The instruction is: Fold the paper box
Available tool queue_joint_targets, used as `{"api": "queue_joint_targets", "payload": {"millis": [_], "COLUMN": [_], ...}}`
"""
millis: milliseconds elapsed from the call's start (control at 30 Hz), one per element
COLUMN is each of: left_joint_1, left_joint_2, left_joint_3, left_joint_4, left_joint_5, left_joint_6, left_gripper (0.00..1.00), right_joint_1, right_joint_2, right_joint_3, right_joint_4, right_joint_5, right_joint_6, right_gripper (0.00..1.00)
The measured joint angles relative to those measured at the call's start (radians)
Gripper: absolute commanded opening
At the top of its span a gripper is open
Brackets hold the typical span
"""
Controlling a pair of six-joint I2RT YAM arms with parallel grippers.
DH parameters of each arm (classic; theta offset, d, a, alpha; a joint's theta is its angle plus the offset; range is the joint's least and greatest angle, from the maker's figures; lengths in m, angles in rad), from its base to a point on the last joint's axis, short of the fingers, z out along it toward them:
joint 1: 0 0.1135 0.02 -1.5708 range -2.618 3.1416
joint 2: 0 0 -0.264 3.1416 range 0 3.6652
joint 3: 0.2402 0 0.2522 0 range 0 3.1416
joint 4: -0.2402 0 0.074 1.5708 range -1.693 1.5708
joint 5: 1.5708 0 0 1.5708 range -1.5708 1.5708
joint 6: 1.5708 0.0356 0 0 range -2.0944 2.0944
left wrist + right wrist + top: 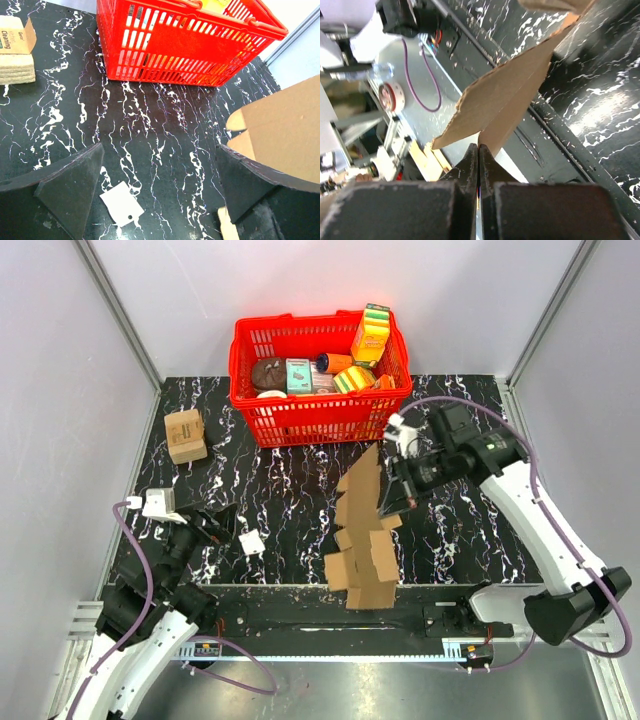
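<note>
The paper box (365,530) is a flat brown cardboard sheet with notched flaps. It hangs tilted in the air over the table's middle and front edge. My right gripper (400,495) is shut on its upper right edge. In the right wrist view the two black fingers (470,165) press together on the cardboard (505,95), which spreads away from them. My left gripper (215,525) stands wide open high over the table at the left, with nothing between its fingers. In the left wrist view, the sheet (285,135) shows just beyond the left gripper's (159,150) right finger.
A red basket (310,420) with several printed packages stands at the back. A small tan printed box (186,434) sits at the back left. A white tag (251,541) lies on the black marbled table near the left gripper.
</note>
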Motion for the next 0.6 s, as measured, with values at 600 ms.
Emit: {"api": "queue_joint_targets", "payload": {"millis": [600], "left_joint_1": [-0.002], "left_joint_2": [-0.019], "left_joint_3": [-0.005], "left_joint_4": [0.001], "left_joint_5": [0.000], "left_joint_6": [0.000], "left_gripper": [0.99], "right_joint_1": [0.234], "right_joint_2": [0.217], "right_joint_3": [0.066], "right_joint_4": [0.005], "right_joint_5": [0.339], "right_joint_6": [-0.089], "right_gripper": [0.39]}}
